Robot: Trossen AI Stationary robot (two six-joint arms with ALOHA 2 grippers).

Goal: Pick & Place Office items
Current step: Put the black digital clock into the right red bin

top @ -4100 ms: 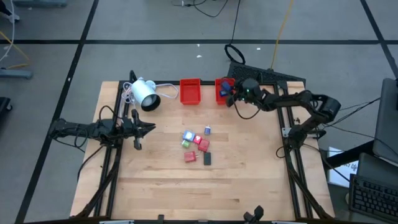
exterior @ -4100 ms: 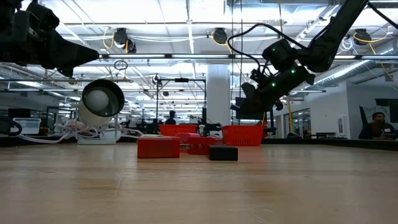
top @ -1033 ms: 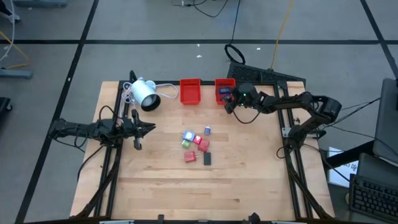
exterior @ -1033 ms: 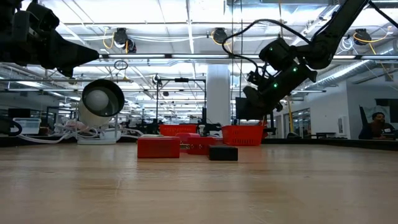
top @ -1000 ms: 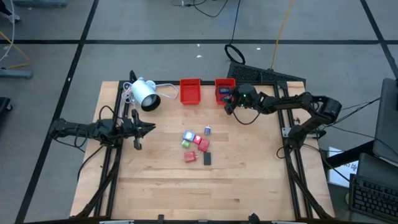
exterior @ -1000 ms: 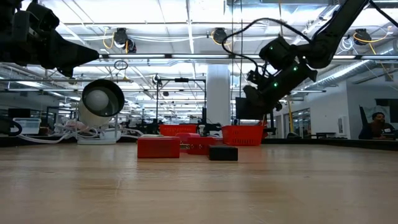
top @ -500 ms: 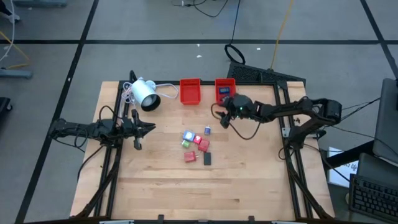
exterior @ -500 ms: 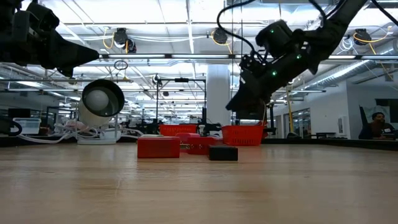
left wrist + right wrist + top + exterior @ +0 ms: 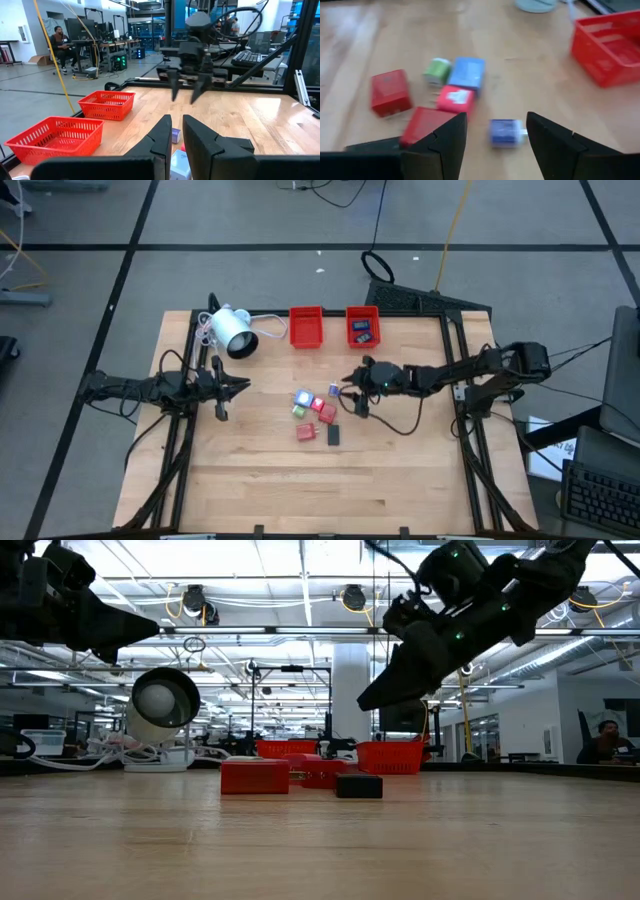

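Pale wood covers the table [image 9: 260, 480], which fills the middle of the high view on a grey floor. At the left edge, the left gripper [image 9: 238, 385] hovers over the boards with its fingers slightly apart, empty. Just above it, toward the upper left of the table, lies a white cylindrical device [image 9: 233, 331] with a cable. Along the table's top edge sit two red trays: the left tray [image 9: 305, 326] and the right tray [image 9: 362, 326], which holds small dark and blue pieces. At the centre lies the cluster of office items [image 9: 315, 413]: a pale blue block [image 9: 467, 72], a green piece [image 9: 437, 70], red blocks [image 9: 391, 92], a black piece [image 9: 333, 435], and a small blue piece [image 9: 505, 132] set slightly apart to the right. Just right of that cluster, the right gripper [image 9: 349, 392] hangs above the table with its fingers spread and nothing between them; the small blue piece shows between its fingers in the right wrist view.
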